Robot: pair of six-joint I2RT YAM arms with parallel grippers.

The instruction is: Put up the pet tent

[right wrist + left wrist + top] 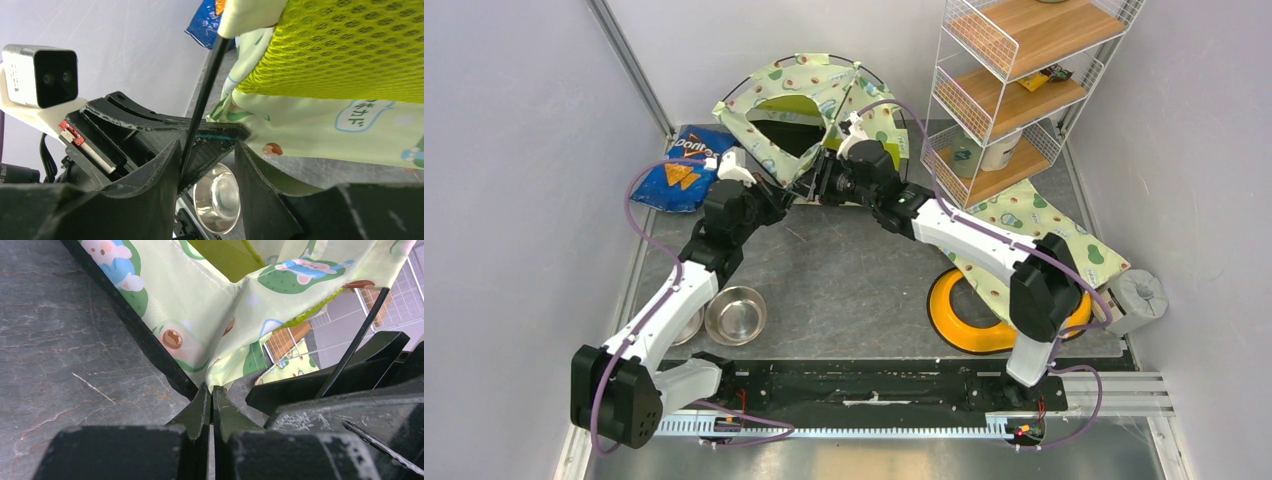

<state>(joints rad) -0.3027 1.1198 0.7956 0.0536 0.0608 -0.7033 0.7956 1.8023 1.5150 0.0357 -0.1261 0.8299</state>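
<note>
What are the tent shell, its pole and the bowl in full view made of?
Tent shell: thin woven synthetic, probably polyester; slight sheen, stitched seams, soft creases. Pole: thin, smooth black rod, maybe fibreglass or plastic; cannot tell. Bowl: polished metal, likely stainless steel; mirror-like reflections.

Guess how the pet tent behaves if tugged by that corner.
Likely floppy: the pet tent creases where the left gripper pinches its cloth. Probably light, thin cloth on a thin pole, so a tug may drag it whole. The pole could slip past the open right gripper.
</note>
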